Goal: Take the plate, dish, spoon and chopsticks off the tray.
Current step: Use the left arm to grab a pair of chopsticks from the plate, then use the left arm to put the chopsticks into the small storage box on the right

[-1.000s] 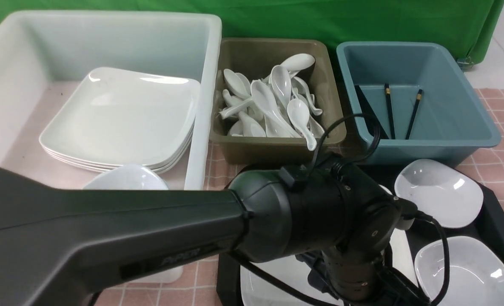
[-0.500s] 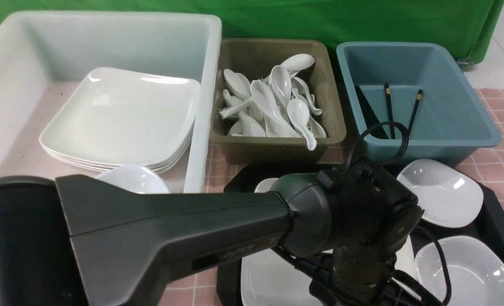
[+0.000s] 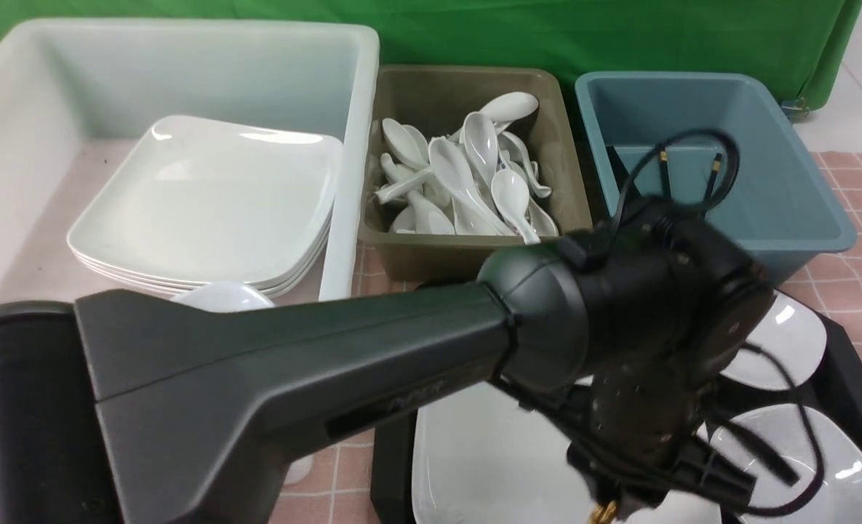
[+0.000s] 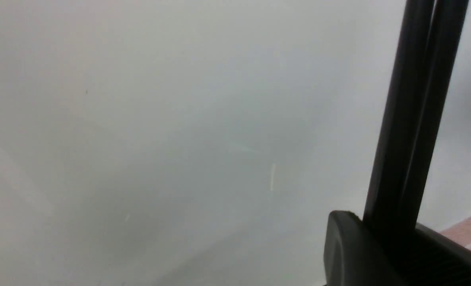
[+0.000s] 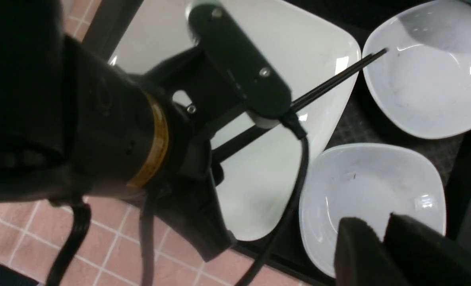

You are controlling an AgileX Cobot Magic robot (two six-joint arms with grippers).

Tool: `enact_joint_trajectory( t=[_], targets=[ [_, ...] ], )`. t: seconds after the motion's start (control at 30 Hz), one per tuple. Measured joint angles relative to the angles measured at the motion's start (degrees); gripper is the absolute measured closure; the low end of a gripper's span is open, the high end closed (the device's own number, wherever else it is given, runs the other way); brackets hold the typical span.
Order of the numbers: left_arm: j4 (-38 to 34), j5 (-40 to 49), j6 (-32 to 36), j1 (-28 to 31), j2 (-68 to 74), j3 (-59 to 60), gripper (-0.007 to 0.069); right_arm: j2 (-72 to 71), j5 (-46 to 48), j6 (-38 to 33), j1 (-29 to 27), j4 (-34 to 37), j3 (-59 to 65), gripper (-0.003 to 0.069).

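My left gripper (image 4: 394, 232) is shut on the pair of black chopsticks (image 4: 414, 99), just above the large white plate (image 4: 140, 119). In the right wrist view the chopsticks (image 5: 330, 81) stick out from it across the plate (image 5: 299, 35), their tips over a small white dish (image 5: 426, 79). A second dish (image 5: 370, 186) lies beside it on the black tray (image 5: 354, 123). My right gripper (image 5: 380, 226) hovers over this nearer dish, open by a narrow gap with nothing in it. No spoon is in view on the tray.
Behind the tray (image 3: 852, 364) stand a white tub (image 3: 343, 182) with stacked plates, an olive tub (image 3: 474, 255) with several spoons, and a blue tub (image 3: 801, 225) with chopsticks. My left arm (image 3: 329, 364) spans the front view and hides much of the tray.
My left wrist has risen and shifted right over the tray. Its jaws have closed on the chopsticks. The tubs and dishes have not moved.
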Motion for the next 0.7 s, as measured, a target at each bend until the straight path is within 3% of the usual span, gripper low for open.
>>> enact_joint_trajectory(
  t=[0.27, 0.4, 0.5, 0.57, 0.7],
  targets=[
    [-0.94, -0.48, 1.47, 2.46, -0.43, -11.62, 0.0537, -3.01, -3.49, 2.43, 0.0, -1.58, -0.06, 0.0491],
    [-8.06, -5.82, 2.33, 8.14, 1.72, -18.5, 0.0537, -5.98, -6.97, 4.38, 0.0, -1.64, -0.3, 0.0491],
    [-12.59, -17.03, 7.89, 11.29, 4.2, -22.32, 0.0537, -7.92, -9.03, 4.58, 0.0, -1.64, -0.4, 0.0489],
    [-12.93, -21.36, 10.32, 11.83, 5.05, -22.89, 0.0537, -8.49, -9.33, 4.58, 0.0, -1.64, -0.47, 0.0488],
    [-12.89, -39.61, 16.59, 12.62, 8.53, -23.16, 0.0537, -10.08, -10.34, 5.03, 0.0, -1.64, -0.47, 0.0483]
  ],
)
